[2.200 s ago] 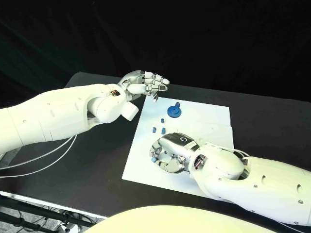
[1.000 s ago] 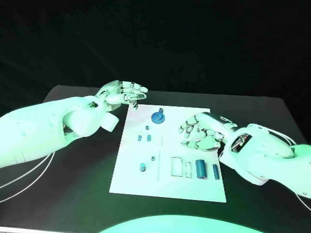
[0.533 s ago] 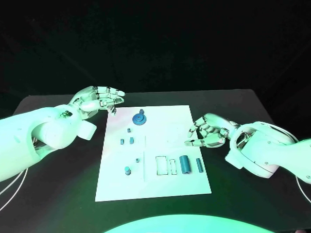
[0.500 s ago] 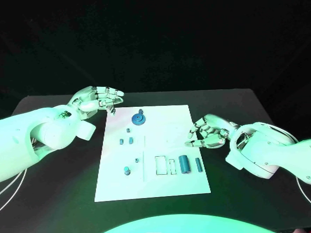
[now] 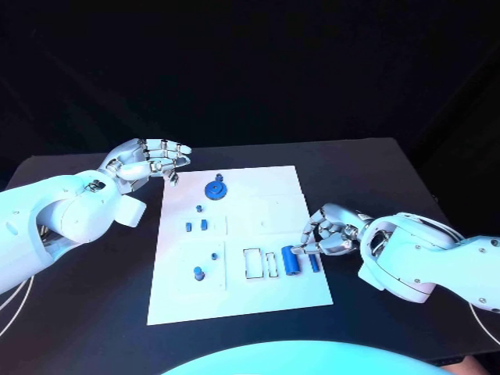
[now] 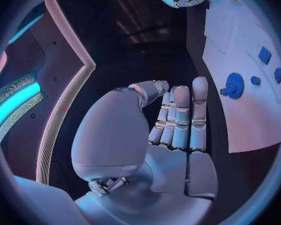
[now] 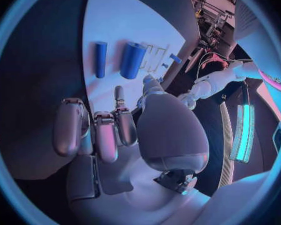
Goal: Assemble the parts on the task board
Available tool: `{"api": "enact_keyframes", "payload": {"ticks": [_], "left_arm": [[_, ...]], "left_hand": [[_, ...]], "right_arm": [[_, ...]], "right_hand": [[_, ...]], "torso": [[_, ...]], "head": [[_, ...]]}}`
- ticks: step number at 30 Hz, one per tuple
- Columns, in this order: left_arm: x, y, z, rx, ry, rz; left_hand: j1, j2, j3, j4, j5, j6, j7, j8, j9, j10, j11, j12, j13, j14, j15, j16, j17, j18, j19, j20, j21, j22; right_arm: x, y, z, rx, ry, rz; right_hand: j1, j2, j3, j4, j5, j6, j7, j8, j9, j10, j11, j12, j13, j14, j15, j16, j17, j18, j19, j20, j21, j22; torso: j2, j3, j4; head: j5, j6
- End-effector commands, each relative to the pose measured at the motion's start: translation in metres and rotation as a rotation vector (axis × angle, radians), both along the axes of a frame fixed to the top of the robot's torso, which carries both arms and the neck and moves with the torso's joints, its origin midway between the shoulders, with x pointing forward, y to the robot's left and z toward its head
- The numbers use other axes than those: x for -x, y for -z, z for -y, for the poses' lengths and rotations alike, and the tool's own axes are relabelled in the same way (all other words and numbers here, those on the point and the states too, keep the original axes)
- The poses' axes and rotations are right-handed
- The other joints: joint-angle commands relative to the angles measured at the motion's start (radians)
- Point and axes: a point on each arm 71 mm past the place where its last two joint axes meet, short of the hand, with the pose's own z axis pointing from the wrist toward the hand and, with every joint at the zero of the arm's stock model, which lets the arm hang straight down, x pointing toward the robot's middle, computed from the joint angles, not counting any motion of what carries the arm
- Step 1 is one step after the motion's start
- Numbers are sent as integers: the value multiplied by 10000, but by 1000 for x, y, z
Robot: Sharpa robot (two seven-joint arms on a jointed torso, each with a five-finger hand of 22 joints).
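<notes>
Black table (image 5: 81,258), white board (image 5: 250,297): we are reaching for parts.
Our right hand (image 5: 326,234), fingers curled and empty, is hovering by the blue cylinders (image 5: 290,261), likely to grasp; our left hand (image 5: 148,160), loosely curled, is holding nothing.

white task board (image 5: 275,291), small blue parts (image 5: 287,260), black table (image 5: 385,176), silver hands

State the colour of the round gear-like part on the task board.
Blue; the round part shows best in the head view.

left arm: comes in from the left side
left hand (image 5: 148,160): raised, fingers curled, holding nothing
right hand (image 5: 331,234): raised, fingers curled, holding nothing
</notes>
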Motion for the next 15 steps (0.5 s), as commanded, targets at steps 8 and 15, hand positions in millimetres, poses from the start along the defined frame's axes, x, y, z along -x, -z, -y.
{"api": "enact_keyframes", "payload": {"ticks": [8, 15], "left_arm": [[0, -1, 1, 158, 52, 38], [0, -1, 0, 147, 52, 17]], "left_hand": [[-117, 6, 28, 44, 45, -66, 339, 69, -12, -77, -1, 51, -14, 11, 35, 44, 15, 168, -10, 26, 22, -7], [-124, 4, 28, 45, 45, -72, 340, 88, -16, -81, 0, 66, -18, 15, 36, 54, 23, 169, -10, 26, 21, -10]], "right_arm": [[6, 11, -11, 747, -402, -240], [8, 18, -16, 902, -524, -478]], "right_hand": [[-450, 77, -524, 26, 31, 159, -87, 242, 12, 18, -81, -37, 378, 797, -94, 48, 1479, -180, 232, -30, 63, 1832], [-725, 30, -729, 25, 53, 287, -142, 376, 45, 66, -130, -27, 455, 811, -130, 67, 1544, -191, 254, -58, 129, 1860]], "torso": [[7, -2, -13], [9, -1, -3]], "head": [[31, -47], [37, -72]]}}
